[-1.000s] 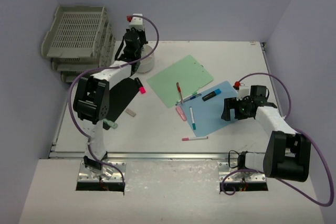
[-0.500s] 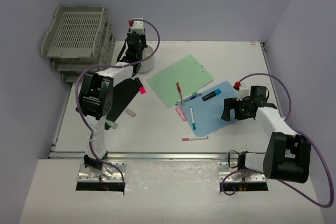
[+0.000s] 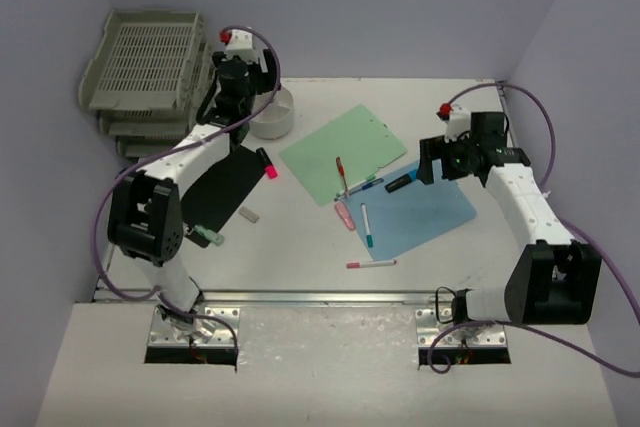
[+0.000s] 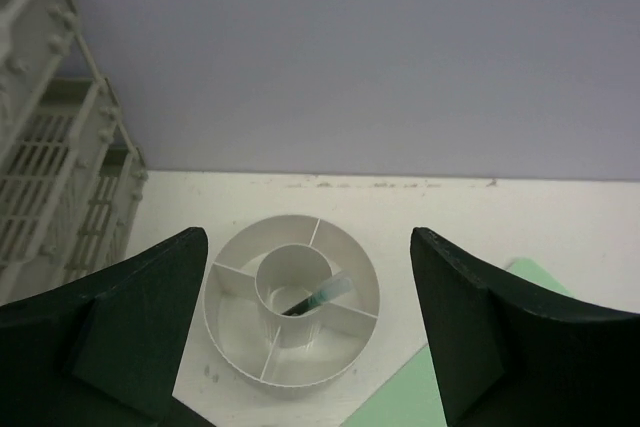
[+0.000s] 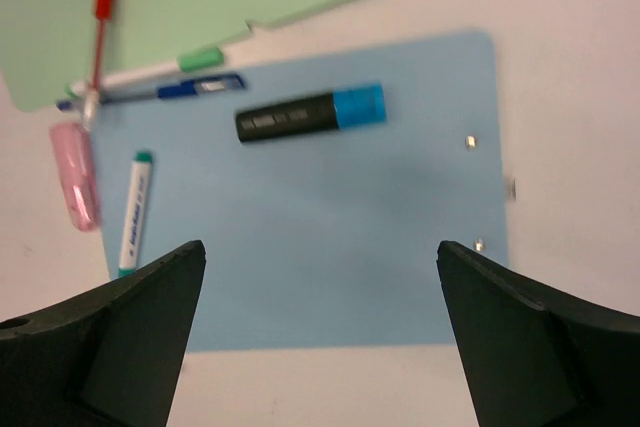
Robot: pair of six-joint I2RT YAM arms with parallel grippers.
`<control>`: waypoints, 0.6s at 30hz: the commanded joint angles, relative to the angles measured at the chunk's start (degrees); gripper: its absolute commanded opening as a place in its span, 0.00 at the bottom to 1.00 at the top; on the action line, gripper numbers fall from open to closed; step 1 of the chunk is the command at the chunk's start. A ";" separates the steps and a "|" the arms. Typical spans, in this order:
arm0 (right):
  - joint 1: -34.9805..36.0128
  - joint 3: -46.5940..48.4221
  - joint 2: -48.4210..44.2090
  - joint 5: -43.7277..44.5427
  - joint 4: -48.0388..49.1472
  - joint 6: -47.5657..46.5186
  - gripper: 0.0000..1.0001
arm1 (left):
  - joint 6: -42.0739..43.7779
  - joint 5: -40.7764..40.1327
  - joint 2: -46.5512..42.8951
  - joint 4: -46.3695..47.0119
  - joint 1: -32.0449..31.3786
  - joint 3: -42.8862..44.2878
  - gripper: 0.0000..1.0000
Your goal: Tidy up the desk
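Counter (image 3: 300, 237) is lying under both arms. Left end effector (image 4: 308, 247) is being held wide open, empty, over organizer (image 4: 240, 322); right end effector (image 5: 320, 252) likewise over highlighter (image 5: 310, 115). Barrel is best being straddled crosswise.

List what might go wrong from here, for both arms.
1. The pen leans out of the centre cup of the round organizer. The open left gripper hovering over it might clip it when moving off.
2. The highlighter lies loose on the blue folder under the open right gripper. An off-centre grasp may roll it, or shift the folder and the marker.
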 commanded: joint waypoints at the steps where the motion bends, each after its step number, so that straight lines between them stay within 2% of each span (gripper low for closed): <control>1: 8.95 12.22 7.97 2.97 -6.60 -0.90 0.98 | -3.30 2.52 -13.79 -13.64 0.48 -1.54 0.82; 4: 11.12 27.11 19.82 1.39 -13.62 0.41 0.86 | -3.77 2.34 -22.74 -25.21 0.57 -3.77 0.85; 5: 11.47 30.69 22.57 0.81 -16.98 1.55 0.78 | -3.42 2.11 -24.74 -27.47 0.57 -5.00 0.86; 6: 11.74 38.07 26.01 0.27 -19.20 2.54 0.72 | -3.14 1.30 -28.71 -28.39 0.57 -7.62 0.86; 7: 12.17 42.30 32.41 -0.66 -23.64 5.30 0.66 | -2.56 0.85 -31.00 -29.00 0.57 -9.37 0.88; 9: 13.08 48.87 37.74 -0.57 -25.00 7.70 0.56 | -2.04 -0.89 -37.03 -29.60 0.57 -14.00 0.89; 12: 18.08 48.71 39.95 7.32 -19.25 8.51 0.47 | -2.07 -2.12 -43.29 -30.24 0.57 -19.04 0.90; 18: 25.97 52.39 44.82 18.68 -11.99 18.42 0.43 | -4.35 -3.34 -48.11 -30.91 0.57 -25.82 0.90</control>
